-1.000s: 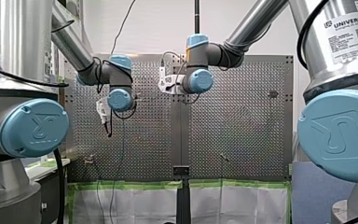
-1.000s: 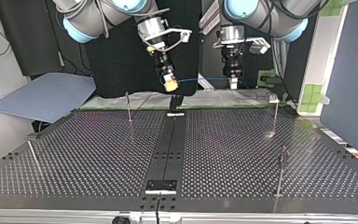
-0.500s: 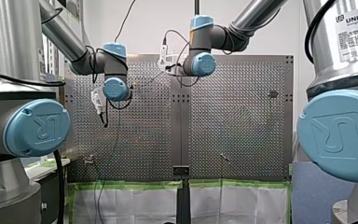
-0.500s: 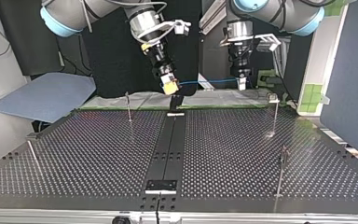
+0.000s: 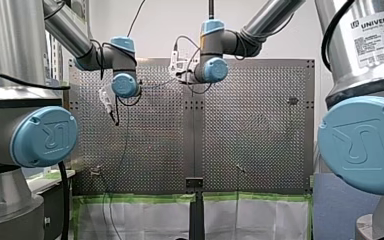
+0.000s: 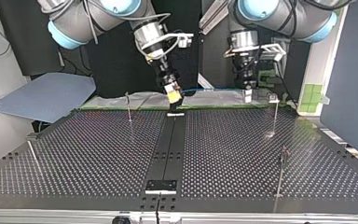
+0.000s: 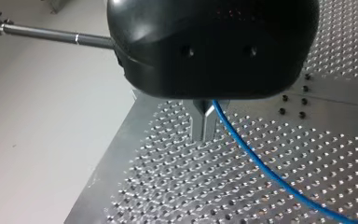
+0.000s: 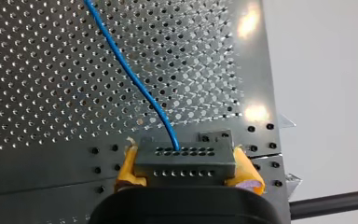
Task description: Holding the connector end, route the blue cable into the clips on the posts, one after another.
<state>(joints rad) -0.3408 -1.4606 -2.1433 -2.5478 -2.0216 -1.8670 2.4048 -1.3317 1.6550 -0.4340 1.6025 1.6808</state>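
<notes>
**Right gripper** [image 6: 173, 94]: clamped on the connector [image 8: 185, 161], which sits square between its yellow pads [image 8: 248, 176].

**Left gripper** [image 6: 247, 95]: metal fingers [image 7: 198, 127] together. The blue cable [image 7: 256, 161] leaves from between them and is judged pinched there.

**Cable:** it spans the two grippers above the far edge of the perforated table [image 6: 242, 154] and runs on from the left gripper down to the far post at the top view's right.

**Step in hand:** the clip on that far post holds the cable, so routing has begun. The step is judged to be the carry from the first post toward the next.

**Next move:** the next candidate is the nearer post at the top view's right, with its clip [image 6: 273, 98] at its head. The span would need lowering level with that clip and pressing in, with both holds firm and the cable taut.
</notes>
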